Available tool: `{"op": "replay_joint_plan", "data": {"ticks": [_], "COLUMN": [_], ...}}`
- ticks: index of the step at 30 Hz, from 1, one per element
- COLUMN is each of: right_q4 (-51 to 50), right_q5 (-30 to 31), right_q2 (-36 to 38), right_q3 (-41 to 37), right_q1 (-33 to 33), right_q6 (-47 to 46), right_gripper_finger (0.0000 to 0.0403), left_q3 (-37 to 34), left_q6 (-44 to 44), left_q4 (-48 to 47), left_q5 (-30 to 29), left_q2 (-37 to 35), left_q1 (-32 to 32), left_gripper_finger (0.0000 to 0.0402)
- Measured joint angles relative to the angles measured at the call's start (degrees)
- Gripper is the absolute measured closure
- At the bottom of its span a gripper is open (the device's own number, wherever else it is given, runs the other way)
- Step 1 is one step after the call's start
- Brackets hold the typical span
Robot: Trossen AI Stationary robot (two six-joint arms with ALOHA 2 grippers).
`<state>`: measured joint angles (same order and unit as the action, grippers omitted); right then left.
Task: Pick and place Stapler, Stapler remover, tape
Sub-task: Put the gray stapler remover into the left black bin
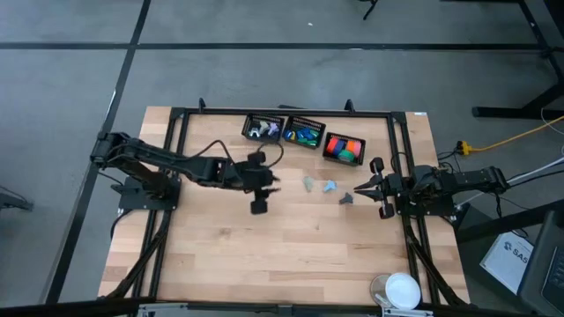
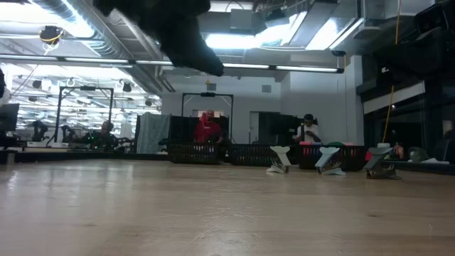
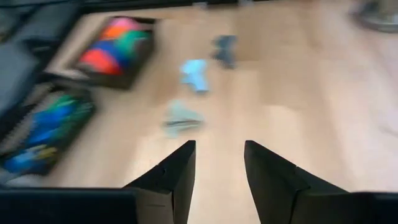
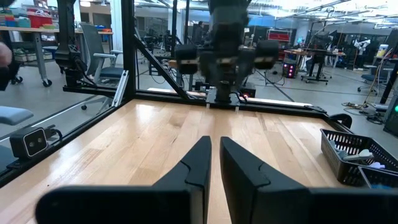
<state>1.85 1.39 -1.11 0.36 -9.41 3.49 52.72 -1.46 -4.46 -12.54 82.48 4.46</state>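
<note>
The left gripper (image 1: 261, 195) is hovering above the middle of the tabletop (image 1: 282, 255), its fingers (image 3: 177, 180) standing apart with bare wood showing between them and nothing held. Just beyond it three pastel claw-shaped removers are lying loose on the wood: a pale green one (image 1: 309, 183), a light blue one (image 1: 330, 186) and a grey one (image 1: 345, 199), near each other but apart. Along the far edge three black baskets are sitting in a row: one with pale pieces (image 1: 263, 129), one with the staplers (image 1: 302, 136) (the blue and green chunks), one with the orange and red tape (image 1: 343, 148). The right gripper (image 1: 363, 187) is waiting at the right side, close to the grey remover, its fingers nearly together and empty. From here the likely trouble is aim: the removers are small and lying at odd angles, so a descent slightly off centre could nudge one aside or pinch only a prong and let it slip. The left arm reaching further right could also crowd the right gripper beside the grey piece.
</note>
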Motion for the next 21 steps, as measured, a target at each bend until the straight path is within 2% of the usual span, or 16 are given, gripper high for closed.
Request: {"op": "replay_joint_plan", "data": {"ticks": [5, 10, 21], "right_q4": [0.0, 0.0, 0.0], "right_q5": [0.0, 0.0, 0.0], "right_q2": [0.0, 0.0, 0.0], "right_q3": [0.0, 0.0, 0.0], "right_q1": [0.0, 0.0, 0.0], "right_q6": [0.0, 0.0, 0.0], "right_gripper_finger": [0.0363, 0.0363, 0.0363], "left_q3": [-7.7, -16.8, -38.3], "left_q6": [3.2, 3.7, 5.6], "left_q4": [9.8, 17.1, 21.4], "left_q5": [10.8, 16.9, 17.6], "left_q2": [-1.2, -6.3, -27.6], "left_q1": [-1.2, -2.8, -3.1], "left_gripper_finger": [0.0276, 0.0286, 0.0302]}}
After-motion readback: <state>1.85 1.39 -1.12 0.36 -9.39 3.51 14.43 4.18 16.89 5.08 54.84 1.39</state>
